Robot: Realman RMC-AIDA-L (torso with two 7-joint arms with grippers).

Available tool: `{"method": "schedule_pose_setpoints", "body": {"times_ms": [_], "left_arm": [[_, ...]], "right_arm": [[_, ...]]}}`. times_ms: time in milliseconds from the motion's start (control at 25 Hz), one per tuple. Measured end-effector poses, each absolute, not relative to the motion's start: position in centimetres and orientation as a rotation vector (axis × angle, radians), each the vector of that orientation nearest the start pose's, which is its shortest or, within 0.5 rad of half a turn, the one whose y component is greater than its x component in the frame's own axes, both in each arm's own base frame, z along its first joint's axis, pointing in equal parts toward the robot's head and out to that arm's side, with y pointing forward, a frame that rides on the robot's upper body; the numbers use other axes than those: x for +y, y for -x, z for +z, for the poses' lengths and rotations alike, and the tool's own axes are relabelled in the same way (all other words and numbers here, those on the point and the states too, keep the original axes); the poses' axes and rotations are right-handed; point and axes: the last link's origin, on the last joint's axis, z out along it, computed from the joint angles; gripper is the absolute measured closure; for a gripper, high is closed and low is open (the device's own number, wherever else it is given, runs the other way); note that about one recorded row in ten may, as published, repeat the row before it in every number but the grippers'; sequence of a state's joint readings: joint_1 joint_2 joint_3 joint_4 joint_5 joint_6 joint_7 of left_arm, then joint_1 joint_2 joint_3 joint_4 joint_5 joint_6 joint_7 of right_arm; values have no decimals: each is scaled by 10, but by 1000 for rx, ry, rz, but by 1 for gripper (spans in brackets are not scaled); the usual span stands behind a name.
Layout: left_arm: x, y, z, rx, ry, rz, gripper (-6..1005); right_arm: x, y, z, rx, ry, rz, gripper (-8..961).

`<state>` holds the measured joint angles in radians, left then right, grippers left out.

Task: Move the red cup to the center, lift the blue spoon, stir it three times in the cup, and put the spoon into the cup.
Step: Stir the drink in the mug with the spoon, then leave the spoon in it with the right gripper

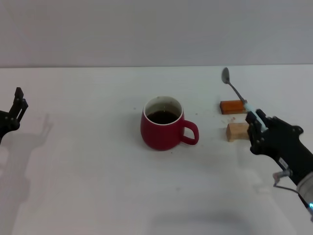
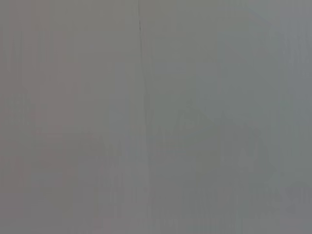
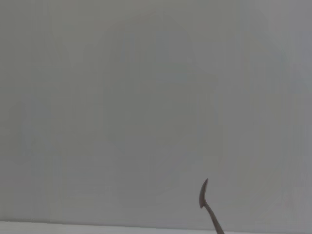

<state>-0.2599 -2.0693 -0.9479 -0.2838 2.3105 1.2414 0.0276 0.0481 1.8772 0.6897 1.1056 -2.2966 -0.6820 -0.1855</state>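
Note:
The red cup (image 1: pixel 164 125) stands near the middle of the white table, handle toward my right, with dark liquid inside. My right gripper (image 1: pixel 257 121) is shut on the blue spoon (image 1: pixel 238 94) at its pale handle and holds it above the table, right of the cup, with the grey bowl pointing up and away. The spoon's bowl also shows in the right wrist view (image 3: pixel 204 195). My left gripper (image 1: pixel 18 105) hangs at the far left edge, away from the cup, empty.
An orange-brown block (image 1: pixel 232 106) and a pale wooden block (image 1: pixel 237 131) lie on the table right of the cup, just beside my right gripper. The left wrist view shows only a blank grey wall.

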Motion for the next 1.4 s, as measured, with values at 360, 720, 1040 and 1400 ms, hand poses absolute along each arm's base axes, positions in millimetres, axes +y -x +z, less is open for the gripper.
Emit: {"method": "schedule_pose_setpoints", "body": {"times_ms": [360,720,1040,1400], "left_arm": [[287,351,3,-470,1446,-618,143],[286,351,4,-466,1443,-619,143],[287,351,5,-466,1438,-623,143],[280,354,5,-475,1431,-615,143]], "right_arm": [[272,-229,-34,571,1918,581,821],[277,-197,-21,555,2007,493,821],[289,-152,1,464,2114,336,821],[310,-119,14,487,2221,286,821]]}}
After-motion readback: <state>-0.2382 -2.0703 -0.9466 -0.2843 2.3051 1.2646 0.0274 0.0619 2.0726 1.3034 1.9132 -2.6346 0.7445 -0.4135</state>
